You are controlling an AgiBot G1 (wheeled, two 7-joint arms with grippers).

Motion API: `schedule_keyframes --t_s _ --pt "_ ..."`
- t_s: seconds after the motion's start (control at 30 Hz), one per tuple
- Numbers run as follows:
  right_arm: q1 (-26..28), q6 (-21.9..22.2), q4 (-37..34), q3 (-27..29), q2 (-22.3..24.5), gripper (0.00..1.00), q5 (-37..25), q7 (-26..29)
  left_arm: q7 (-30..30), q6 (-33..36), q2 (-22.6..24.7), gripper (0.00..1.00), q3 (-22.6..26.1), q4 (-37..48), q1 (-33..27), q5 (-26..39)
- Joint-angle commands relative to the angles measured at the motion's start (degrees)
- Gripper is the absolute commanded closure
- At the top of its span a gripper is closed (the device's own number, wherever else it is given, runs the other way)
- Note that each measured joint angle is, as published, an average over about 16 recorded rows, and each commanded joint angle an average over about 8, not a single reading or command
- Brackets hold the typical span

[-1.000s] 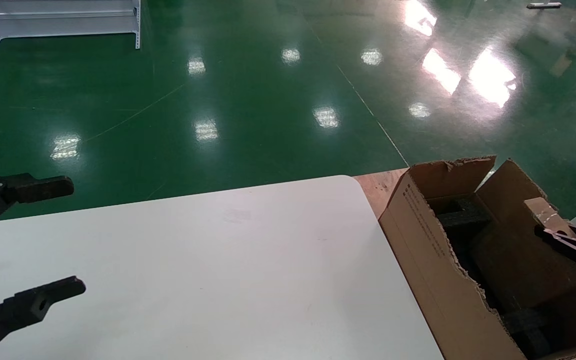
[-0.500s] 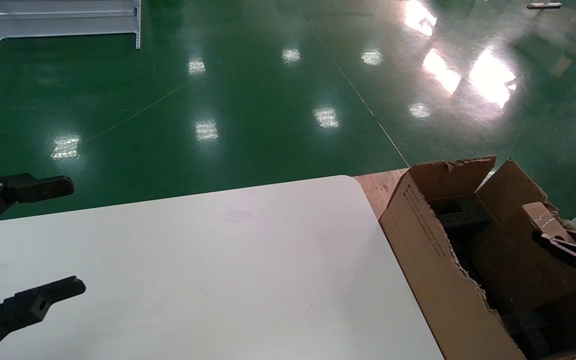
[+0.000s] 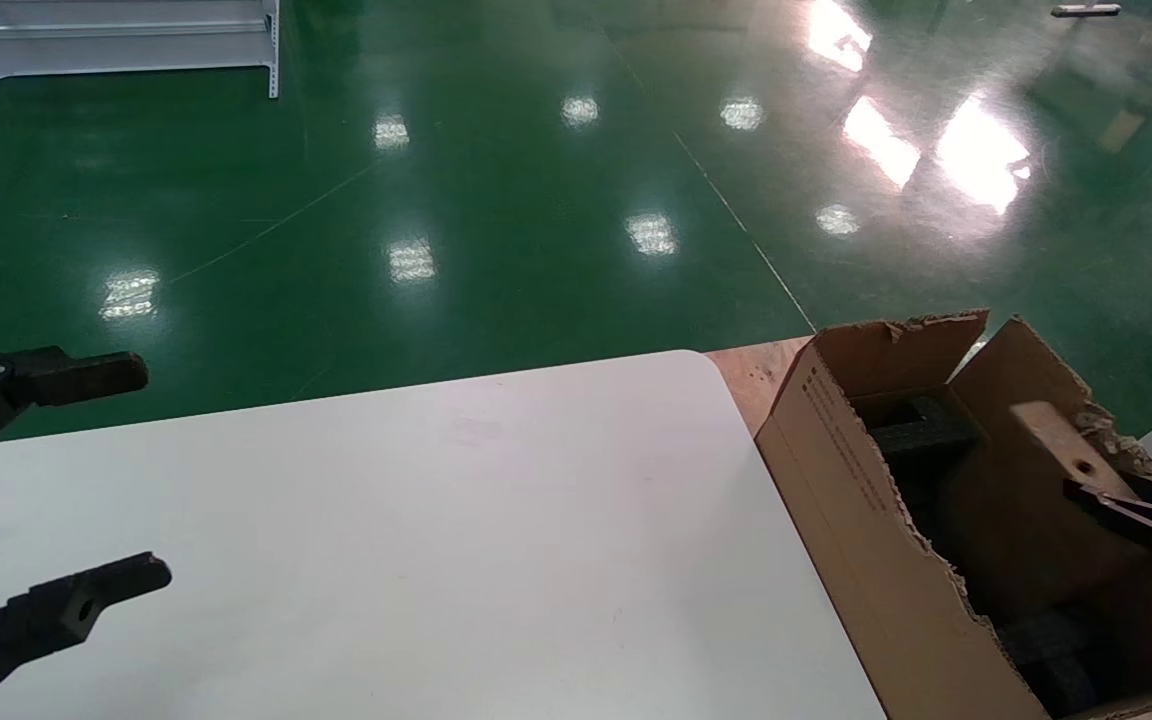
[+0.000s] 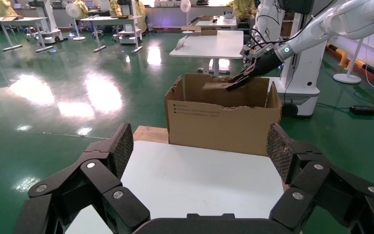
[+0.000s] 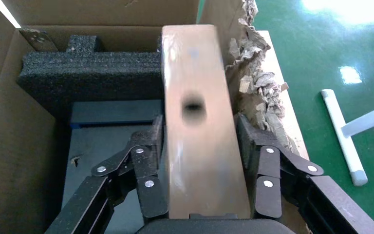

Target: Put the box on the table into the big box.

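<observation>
Cardboard box [image 5: 202,122] between right jaws.

We are in a large robotics workshop hall: glossy green floor [image 3: 496,180] reflecting ceiling lights, rows of white worktables [image 4: 213,45] with seated workers [image 4: 246,9], standing fans [image 4: 71,9], and a white robot [image 4: 302,53] nearby.

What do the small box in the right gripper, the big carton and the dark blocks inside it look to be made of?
The box, clamped in the right gripper: likely cardboard with a smooth tan face, going by its sheen and the round black hole. The big box: raw corrugated cardboard, matte, with ragged torn edges and printed text. The blocks: seemingly black foam, with a grainy, porous surface. The left gripper hangs open over the table.
</observation>
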Motion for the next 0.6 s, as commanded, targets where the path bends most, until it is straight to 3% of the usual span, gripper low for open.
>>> schedule_keyframes --t_s 0.03,0.6 --pt "0.0 0.1 0.0 0.0 0.0 0.00 -0.1 0.0 0.0 0.0 0.0 0.00 0.0 0.0 0.0 0.0" --pt "1.1 -1.2 1.3 0.0 0.0 0.00 0.7 -1.0 0.0 0.0 0.0 0.00 0.0 0.0 0.0 0.0"
